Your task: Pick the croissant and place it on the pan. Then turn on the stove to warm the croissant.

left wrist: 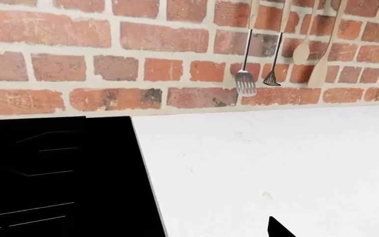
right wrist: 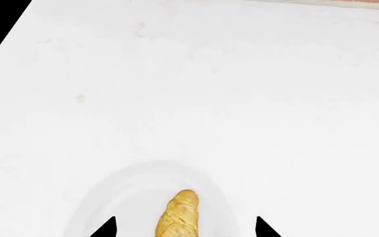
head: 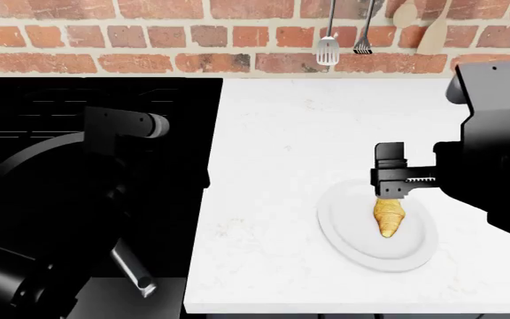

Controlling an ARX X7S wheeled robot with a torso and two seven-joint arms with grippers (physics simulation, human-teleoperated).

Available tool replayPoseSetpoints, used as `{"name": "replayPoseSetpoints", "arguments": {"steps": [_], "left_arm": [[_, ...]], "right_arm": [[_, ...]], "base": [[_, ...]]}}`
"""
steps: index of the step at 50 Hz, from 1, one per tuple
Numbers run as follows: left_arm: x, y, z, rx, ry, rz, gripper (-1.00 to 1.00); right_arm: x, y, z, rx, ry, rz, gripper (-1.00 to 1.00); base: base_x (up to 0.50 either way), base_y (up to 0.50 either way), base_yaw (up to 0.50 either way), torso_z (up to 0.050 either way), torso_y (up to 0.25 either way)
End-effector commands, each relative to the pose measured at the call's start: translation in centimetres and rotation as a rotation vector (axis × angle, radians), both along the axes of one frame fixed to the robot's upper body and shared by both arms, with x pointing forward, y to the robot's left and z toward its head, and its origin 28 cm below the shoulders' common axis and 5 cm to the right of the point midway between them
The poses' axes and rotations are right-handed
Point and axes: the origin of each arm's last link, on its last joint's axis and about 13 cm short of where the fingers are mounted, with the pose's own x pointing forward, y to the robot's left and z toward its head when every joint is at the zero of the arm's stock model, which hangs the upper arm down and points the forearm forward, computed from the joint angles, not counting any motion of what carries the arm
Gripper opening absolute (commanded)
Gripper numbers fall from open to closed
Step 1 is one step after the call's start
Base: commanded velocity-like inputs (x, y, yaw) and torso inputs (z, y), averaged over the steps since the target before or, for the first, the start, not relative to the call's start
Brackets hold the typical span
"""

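Right hand (head: pixel 392 178): positioned directly over the far end of the croissant (head: pixel 390 217), above the white plate (head: pixel 348 232). In the right wrist view its two dark fingertips (right wrist: pixel 104 228) stand spread, one on each side of the pastry and apart from it; nothing is pinched.

Left hand: only one dark tip (left wrist: pixel 278 228) shows in the left wrist view, above bare white surface. Whether it is spread or pressed together cannot be told. In the head view the left arm (head: pixel 117 143) reaches over the stove (head: pixel 95 106); the hand itself is not distinguishable there.

Croissant: lies on the plate, right of the plate's centre. Long axis runs near to far in the head view, with its narrow tip pointing toward the surface's front edge and its far end under the right hand.

Pan (head: pixel 34 193): sits on the stove, well apart from the plate, its silver-grey handle (head: pixel 133 269) angled toward the front.

Surface (head: pixel 291 133): white, faintly speckled, abutting the black stove on its left side.

Room: red brick wall (head: pixel 149 40) behind, with a slotted metal spatula (head: pixel 328 48), a second dark-headed utensil (head: pixel 363 45) and wooden spoons (head: pixel 432 33) hanging above the surface.
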Motion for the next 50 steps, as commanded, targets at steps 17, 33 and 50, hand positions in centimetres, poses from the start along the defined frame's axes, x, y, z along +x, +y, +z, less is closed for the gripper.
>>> {"name": "replayPoseSetpoints", "arguments": {"steps": [17, 33, 50], "left_arm": [[0.3, -0.1, -0.5, 0.004, 0.017, -0.012, 1.00], [0.8, -0.2, -0.7, -0.001, 0.022, -0.021, 1.00], [1.1, -0.3, -1.2, 0.001, 0.037, -0.027, 1.00]], "right_arm": [[1.3, -0.5, -2.8, 0.049, 0.067, 0.014, 1.00], [2.5, -0.6, -3.7, 0.065, 0.103, 0.024, 1.00], [3.3, -0.8, -5.1, 0.081, 0.129, 0.024, 1.00]], "base": [[0.00, 0.00, 0.00, 0.000, 0.000], [0.00, 0.00, 0.00, 0.000, 0.000], [0.00, 0.00, 0.00, 0.000, 0.001]]}}
